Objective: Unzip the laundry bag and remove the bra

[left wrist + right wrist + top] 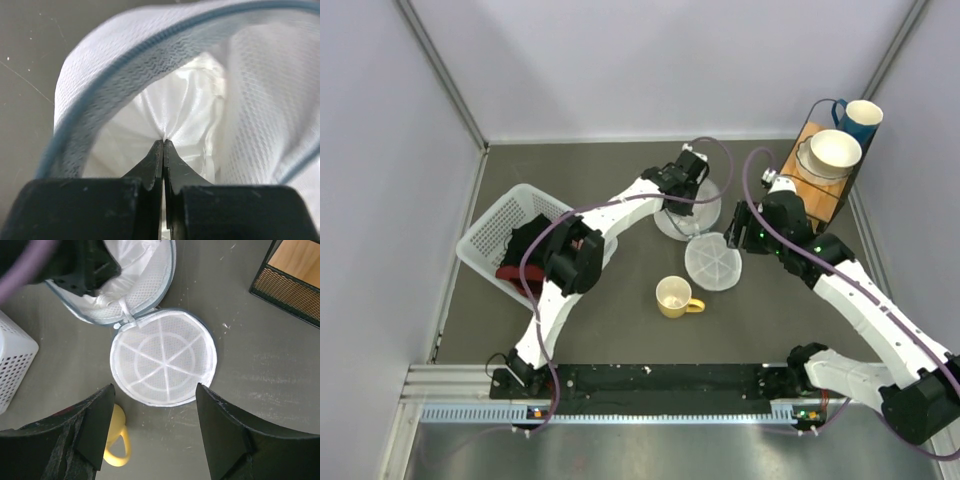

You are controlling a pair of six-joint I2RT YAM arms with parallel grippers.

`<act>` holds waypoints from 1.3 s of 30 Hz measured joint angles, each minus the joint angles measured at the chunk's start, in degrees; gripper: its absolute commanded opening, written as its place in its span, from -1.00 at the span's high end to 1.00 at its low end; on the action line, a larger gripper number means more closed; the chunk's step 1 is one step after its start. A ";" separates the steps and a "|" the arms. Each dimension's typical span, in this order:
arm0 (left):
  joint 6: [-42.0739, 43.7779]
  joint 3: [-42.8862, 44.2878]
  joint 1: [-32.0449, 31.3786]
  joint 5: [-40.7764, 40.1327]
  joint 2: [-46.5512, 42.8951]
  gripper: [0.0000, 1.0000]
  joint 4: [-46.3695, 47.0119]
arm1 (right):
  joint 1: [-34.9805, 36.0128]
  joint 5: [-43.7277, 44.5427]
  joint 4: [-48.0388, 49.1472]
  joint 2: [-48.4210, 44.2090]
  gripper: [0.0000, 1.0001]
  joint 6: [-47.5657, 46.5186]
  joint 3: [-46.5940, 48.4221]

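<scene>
- The white translucent mesh laundry bag (pixel 712 262) lay near the middle of the dark grey table (pixel 620 330). It was already unzipped and open like a clam. One ribbed disc was flat on the surface, and the other half was tipped up just behind it, the two joined at one edge.
- Your left gripper (pixel 163 142) was inside the raised half, past the blue-grey zip edge. Its jaws were pressed together on a pinch of glossy white satin fabric, which I took to be the bra (pixel 175 100). The cloth puckered toward the fingertips, so the hold looked firm.
- The bra was inside the pod, so the zip work looked done and the pull-out was the step in hand.
- Your right gripper (pixel 155 390) hung over the flat disc with its jaws spread wide and nothing in them. That spot would have let you pin the bag down, so the mesh did not lift with the fabric.
- The yellow ceramic mug (pixel 675 297) stood near the flat disc on the side toward you, which made it worth avoiding on the way out.
- The white lattice plastic basket (pixel 495 235) sat well apart to the left, with dark clothing in it.
</scene>
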 measured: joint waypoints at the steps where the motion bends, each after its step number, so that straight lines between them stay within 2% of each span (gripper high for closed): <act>1: 0.04 -0.20 0.02 0.61 -1.05 1.00 -0.31 | 0.00 0.00 -0.07 0.59 -0.33 0.02 0.20; 7: -0.46 -1.84 0.44 7.69 -10.10 1.00 -2.19 | 0.00 0.20 -0.15 2.16 -0.34 -0.04 1.46; 14: -3.02 -3.63 2.10 16.50 -17.46 1.00 -0.22 | 0.00 0.52 0.20 2.12 -0.33 -0.31 2.84; 21: -6.12 -11.15 2.54 19.50 -16.52 1.00 4.52 | 0.00 0.50 0.17 2.08 -0.35 -0.28 2.84; 24: -7.58 -11.93 2.54 21.55 -13.97 1.00 4.17 | 0.00 0.48 0.17 2.10 -0.49 -0.24 2.84; 25: -7.78 -12.28 2.54 22.03 -13.97 1.00 4.00 | 0.00 0.48 0.17 2.12 -0.59 -0.17 2.84; 27: -8.04 -12.44 2.54 22.86 -14.27 1.00 3.72 | 0.00 0.50 0.24 2.56 -0.64 0.04 2.84; 34: -8.00 -12.61 2.54 25.29 -19.61 1.00 2.84 | 0.00 1.16 0.04 10.36 -0.64 0.63 4.72; 36: -7.98 -13.11 2.54 25.90 -22.10 1.00 2.73 | 0.00 1.25 0.33 12.59 -0.61 0.83 6.27; 37: -7.98 -13.33 2.54 26.38 -23.37 1.00 2.62 | 0.00 1.25 0.48 13.46 -0.51 0.98 7.06; 38: -7.98 -13.49 2.56 26.88 -24.46 1.00 2.60 | 0.00 1.29 0.94 14.14 -0.38 1.09 7.69; 39: -7.96 -13.62 2.56 27.21 -25.44 1.00 2.62 | 0.00 1.40 1.31 14.53 -0.13 1.14 8.07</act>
